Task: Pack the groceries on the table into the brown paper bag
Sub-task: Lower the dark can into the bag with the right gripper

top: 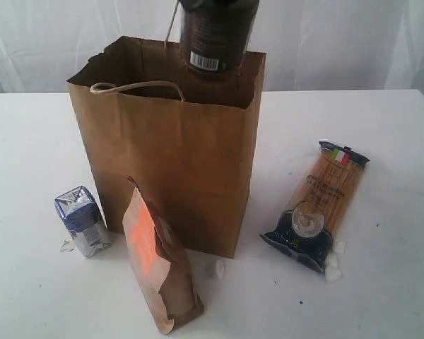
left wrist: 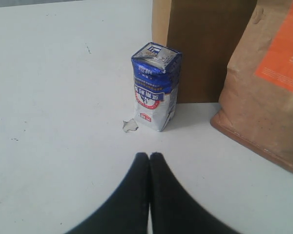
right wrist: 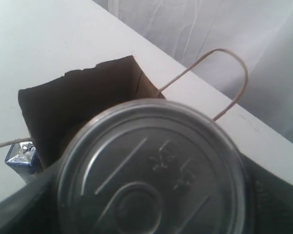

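The dark clear-lidded jar (top: 219,35) is gripped by the right fingers (right wrist: 271,195) above the brown paper bag (top: 177,155); the left fingers (left wrist: 132,195) are clenched (empty). The carton (top: 83,220), pouch (top: 159,261) and spaghetti packet (top: 321,205) are left unpacked on the worktop (top: 381,296).

The left fingers (left wrist: 129,195) are showing as two smooth matte black blades, broad at the base and curving in to narrow rounded tips. The right fingers (right wrist: 276,195) are appearing as dull, near-black slabs, with only their outer parts showing.
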